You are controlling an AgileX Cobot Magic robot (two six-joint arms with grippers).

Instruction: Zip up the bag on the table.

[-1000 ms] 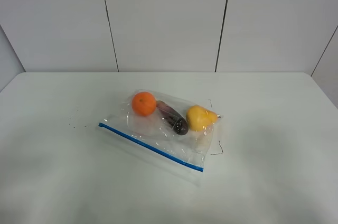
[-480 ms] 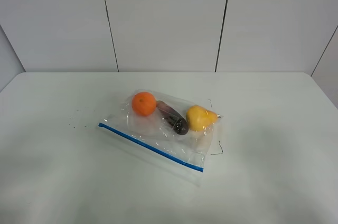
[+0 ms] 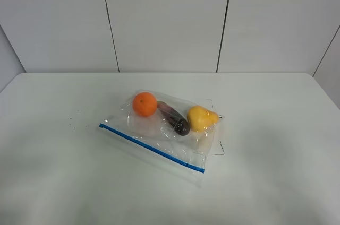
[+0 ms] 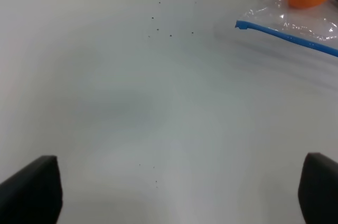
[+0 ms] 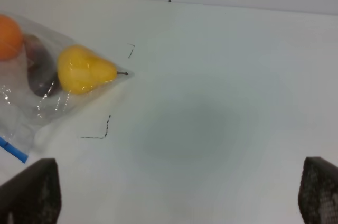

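Currently lying near the middle of the surface (image 3: 276, 129): bag (image 3: 170, 132), blue zipper (image 3: 151, 147) along the edge nearest the camera, orange (image 3: 144, 103) and pear (image 3: 201, 118) inside. Hovering well apart from it, fully spread and holding nothing: left tool (image 4: 177, 192), right tool (image 5: 179, 195). Advisable: pinning one zipper end, pinching and sliding along the strip.

Clear bag (image 3: 159, 129) — blue zipper strip (image 3: 151, 147); orange, purple, yellow produce; white table (image 3: 276, 145)
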